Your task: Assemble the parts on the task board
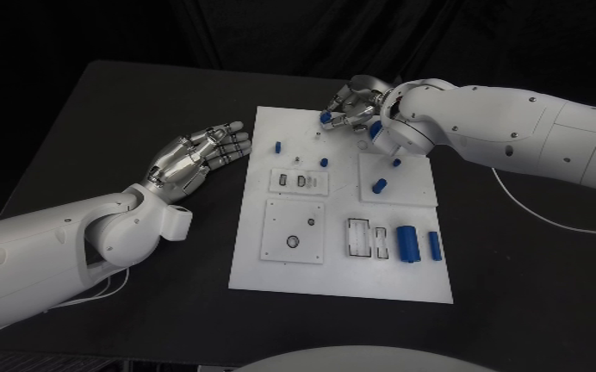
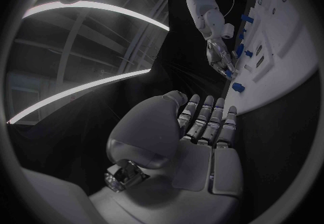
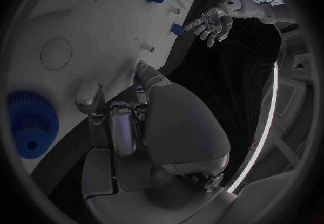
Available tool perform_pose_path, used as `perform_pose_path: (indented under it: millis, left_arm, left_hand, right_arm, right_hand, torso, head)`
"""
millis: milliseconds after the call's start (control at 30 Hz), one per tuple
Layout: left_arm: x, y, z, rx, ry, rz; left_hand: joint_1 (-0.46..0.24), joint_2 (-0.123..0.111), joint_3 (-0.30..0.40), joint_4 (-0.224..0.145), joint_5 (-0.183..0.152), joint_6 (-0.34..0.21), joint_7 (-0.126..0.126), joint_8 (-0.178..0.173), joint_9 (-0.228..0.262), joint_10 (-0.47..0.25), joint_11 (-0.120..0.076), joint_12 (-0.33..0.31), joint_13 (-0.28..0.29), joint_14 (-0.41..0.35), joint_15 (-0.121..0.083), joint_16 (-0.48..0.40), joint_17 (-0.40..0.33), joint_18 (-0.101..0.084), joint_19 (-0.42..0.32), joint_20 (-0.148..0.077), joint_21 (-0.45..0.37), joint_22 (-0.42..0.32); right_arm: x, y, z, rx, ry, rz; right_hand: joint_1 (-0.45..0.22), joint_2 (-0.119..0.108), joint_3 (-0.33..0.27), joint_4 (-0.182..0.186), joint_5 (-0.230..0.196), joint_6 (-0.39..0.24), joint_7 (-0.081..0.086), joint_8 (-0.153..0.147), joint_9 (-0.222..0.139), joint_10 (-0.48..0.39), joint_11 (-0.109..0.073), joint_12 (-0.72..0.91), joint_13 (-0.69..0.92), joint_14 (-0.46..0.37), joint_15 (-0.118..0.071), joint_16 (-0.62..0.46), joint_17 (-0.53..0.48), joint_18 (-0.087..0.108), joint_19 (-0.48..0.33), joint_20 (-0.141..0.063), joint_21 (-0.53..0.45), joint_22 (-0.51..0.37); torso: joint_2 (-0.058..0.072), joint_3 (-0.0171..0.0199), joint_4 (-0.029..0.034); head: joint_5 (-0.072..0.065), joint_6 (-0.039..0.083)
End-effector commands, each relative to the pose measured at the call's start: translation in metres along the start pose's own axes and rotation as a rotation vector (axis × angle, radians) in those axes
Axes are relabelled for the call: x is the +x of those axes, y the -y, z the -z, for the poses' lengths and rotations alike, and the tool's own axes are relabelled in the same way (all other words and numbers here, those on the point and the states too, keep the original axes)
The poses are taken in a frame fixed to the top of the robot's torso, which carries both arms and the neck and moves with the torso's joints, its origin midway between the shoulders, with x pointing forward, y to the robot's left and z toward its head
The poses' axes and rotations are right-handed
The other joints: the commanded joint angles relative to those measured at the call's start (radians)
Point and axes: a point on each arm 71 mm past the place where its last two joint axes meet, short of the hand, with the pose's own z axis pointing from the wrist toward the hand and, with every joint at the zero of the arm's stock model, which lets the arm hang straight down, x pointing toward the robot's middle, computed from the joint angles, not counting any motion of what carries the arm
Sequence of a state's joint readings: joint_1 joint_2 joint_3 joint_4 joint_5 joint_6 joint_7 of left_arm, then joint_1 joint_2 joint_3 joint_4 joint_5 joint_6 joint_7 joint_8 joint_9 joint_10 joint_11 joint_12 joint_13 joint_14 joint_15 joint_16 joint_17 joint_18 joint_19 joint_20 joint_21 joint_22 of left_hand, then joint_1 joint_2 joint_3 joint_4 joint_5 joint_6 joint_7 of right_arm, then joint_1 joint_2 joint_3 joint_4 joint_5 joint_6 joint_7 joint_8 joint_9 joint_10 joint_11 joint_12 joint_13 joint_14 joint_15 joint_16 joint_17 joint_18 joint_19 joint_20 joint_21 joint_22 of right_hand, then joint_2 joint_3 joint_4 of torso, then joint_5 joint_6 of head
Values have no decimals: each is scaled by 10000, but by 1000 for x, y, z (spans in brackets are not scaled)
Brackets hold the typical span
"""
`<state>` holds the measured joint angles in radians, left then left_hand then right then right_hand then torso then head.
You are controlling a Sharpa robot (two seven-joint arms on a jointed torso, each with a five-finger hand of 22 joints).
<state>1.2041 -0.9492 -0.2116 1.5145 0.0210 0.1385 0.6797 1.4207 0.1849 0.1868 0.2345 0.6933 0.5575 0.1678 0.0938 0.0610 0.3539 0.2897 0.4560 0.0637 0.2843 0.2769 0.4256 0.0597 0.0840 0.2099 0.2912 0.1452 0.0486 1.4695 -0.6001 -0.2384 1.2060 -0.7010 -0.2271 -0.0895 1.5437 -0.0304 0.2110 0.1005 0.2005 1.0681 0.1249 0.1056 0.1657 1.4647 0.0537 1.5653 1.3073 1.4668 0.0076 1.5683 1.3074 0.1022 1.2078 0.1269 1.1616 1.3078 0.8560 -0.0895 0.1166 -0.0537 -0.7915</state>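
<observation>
The white task board (image 1: 342, 256) lies mid-table with several small blue parts on it. My right hand (image 1: 356, 103) hovers over the board's far edge with its fingers curled, and it pinches a small blue part (image 1: 325, 117) at the fingertips; a sliver of that blue part (image 3: 137, 79) shows between thumb and finger. A blue gear (image 3: 30, 124) lies on the board beside this hand. My left hand (image 1: 199, 155) hovers above the table just off the board's left edge, fingers (image 2: 202, 119) straight and apart, holding nothing.
On the board lie short blue pegs (image 1: 280, 145) (image 1: 324, 163) (image 1: 380, 186), and two larger blue cylinders (image 1: 409, 244) (image 1: 435, 245) lie near its right edge. Raised white plates with slots (image 1: 294, 230) (image 1: 363, 238) sit in the near half. Black table surrounds the board.
</observation>
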Motion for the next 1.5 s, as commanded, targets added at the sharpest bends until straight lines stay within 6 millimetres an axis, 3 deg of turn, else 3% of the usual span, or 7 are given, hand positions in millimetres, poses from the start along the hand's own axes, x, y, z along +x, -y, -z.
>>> perform_pose_path:
  millis: [33, 633, 1500]
  left_arm:
    - [2, 5, 0, 857, -166, 125]
    - [1, 5, 1, 839, -169, 131]
    - [0, 5, 1, 851, -168, 136]
  left_hand:
    - [-98, -5, 57, -13, -27, 30, 275, 48, 7, 42, 14, 15, 7, 21, 61, 52, 15, -63, -81, 3, -32, -9]
    - [-107, -5, 72, -9, -30, 8, 276, 43, 4, 31, 13, 5, 5, 20, 63, 55, 15, -65, -93, 3, -42, -13]
    - [-118, -2, 96, -4, -33, 6, 278, 41, 4, 33, 9, 15, 7, 14, 65, 55, 14, -67, -91, 3, -43, -15]
  right_arm:
    - [5, -1, 0, -158, -113, 114]
    - [7, 0, 1, 8, -295, 812]
    - [6, -3, 2, -410, -84, 788]
  right_hand:
    - [-73, -22, -59, 10, -27, 51, -23, 51, 296, 551, 56, -30, 2327, 948, 63, -4, 2542, 55, -82, -26, -39, 1197]
    - [-69, -157, -112, 34, 32, -490, 126, -249, 62, -341, 178, -185, 1828, 583, 185, -119, 2208, 191, -741, 76, -706, 997]
    - [-222, -446, -329, 184, -299, -1175, 0, -405, -151, -564, 127, -200, 1722, 486, 173, -140, 2145, 237, -942, 101, -903, 959]
  torso:
    - [2, -3, -6]
    - [4, 4, -15]
    - [1, -1, -1]
  head:
    - [4, -13]
    - [3, -17]
    - [-13, -39]
